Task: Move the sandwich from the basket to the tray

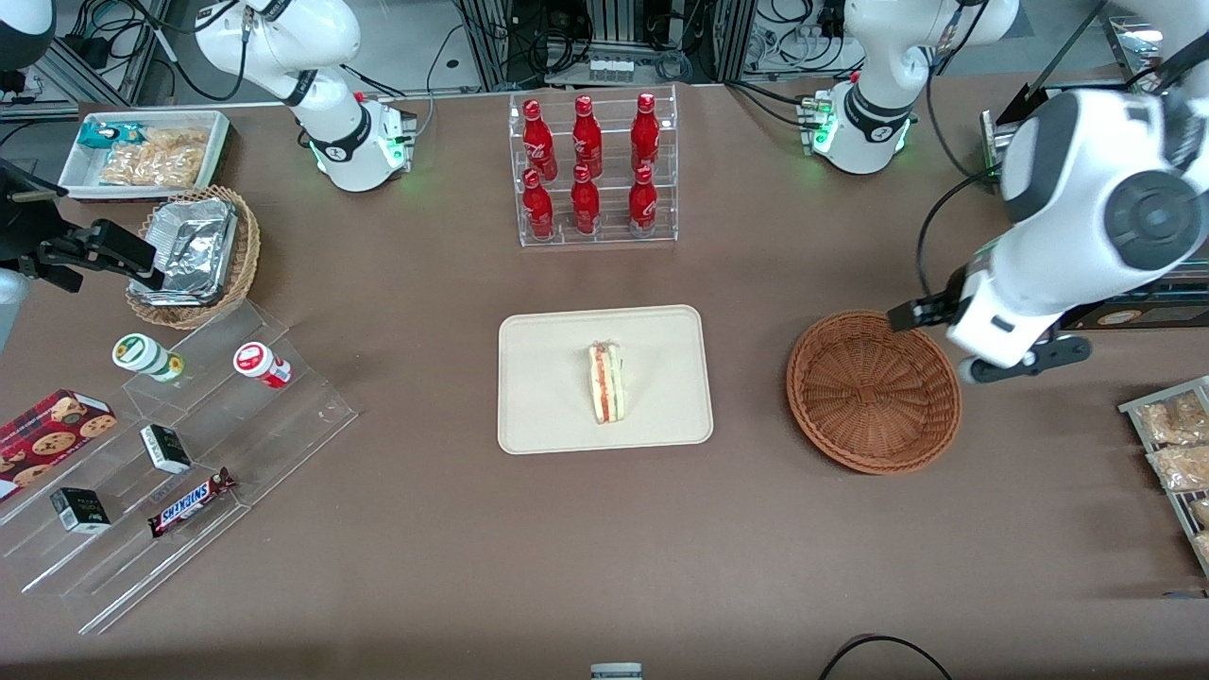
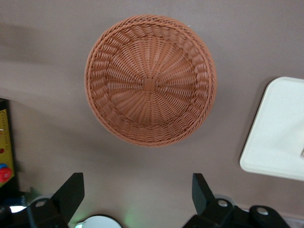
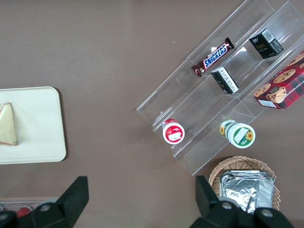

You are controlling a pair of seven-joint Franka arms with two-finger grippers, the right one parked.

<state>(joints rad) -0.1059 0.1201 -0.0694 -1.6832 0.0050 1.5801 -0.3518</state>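
Progress: the job looks done to me; the sandwich (image 1: 607, 382) lies on the tray (image 1: 548, 397), and I see nothing left but for the arm to clear off.
Sandwich: a wedge near the middle of the tray, its striped cut edge showing, nothing touching it.
Basket: the basket (image 1: 874, 392) is bare inside, only weave showing, and stands apart from the tray toward the working arm's end of the surface.
Hand: the hand (image 2: 137, 192) hangs above the surface just beside the basket's rim, fingers spread wide, gripping nothing.
Tray: holds the sandwich alone; the rest of it is bare.
Other containers: a tan wicker basket (image 1: 241, 269) with crumpled foil trays in it, and a white tray (image 1: 76, 161) of snack packets, both toward the parked arm's end.
Rack: a clear rack (image 1: 595, 170) of red bottles, farther from the front camera than the tray.
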